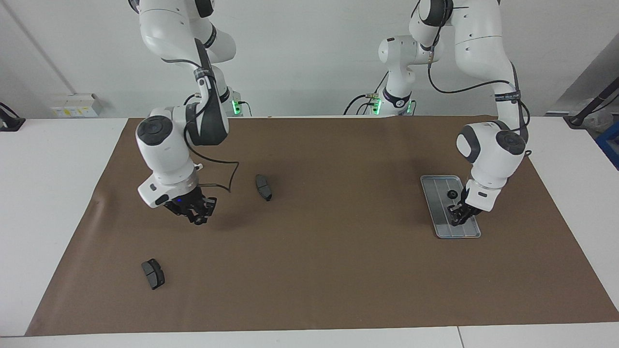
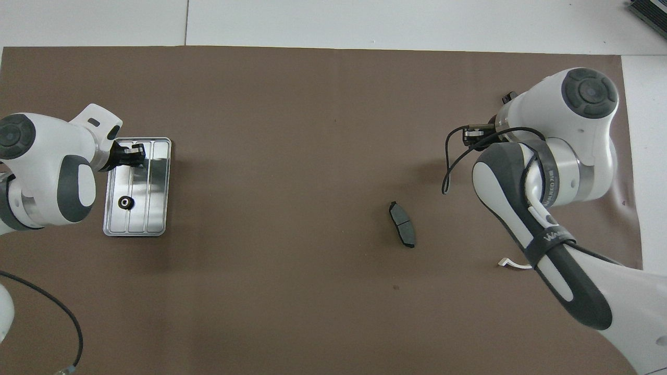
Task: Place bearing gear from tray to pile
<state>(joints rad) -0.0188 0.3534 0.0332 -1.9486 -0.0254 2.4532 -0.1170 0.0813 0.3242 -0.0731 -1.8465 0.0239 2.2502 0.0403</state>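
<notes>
The silver-grey tray [image 1: 435,208] [image 2: 156,208] lies at the left arm's end of the brown mat. One black bearing gear [image 1: 452,194] [image 2: 125,202] sits in it. My left gripper [image 1: 456,220] [image 2: 131,155] is down in the tray's part farther from the robots, shut; what lies between its tips is hidden. My right gripper [image 1: 198,218] hangs over the pile area, shut on a small dark bearing gear [image 1: 199,221]. In the overhead view its own wrist hides it. The pile: two dark brake pads [image 1: 263,187] [image 1: 153,273] and a white bracket [image 2: 513,264], mostly hidden.
The brown mat [image 1: 338,270] covers most of the white table. One brake pad [image 2: 402,232] lies near the mat's middle. The right arm's cable [image 1: 220,181] loops down beside its wrist. A dark object [image 2: 649,10] sits at the table's corner.
</notes>
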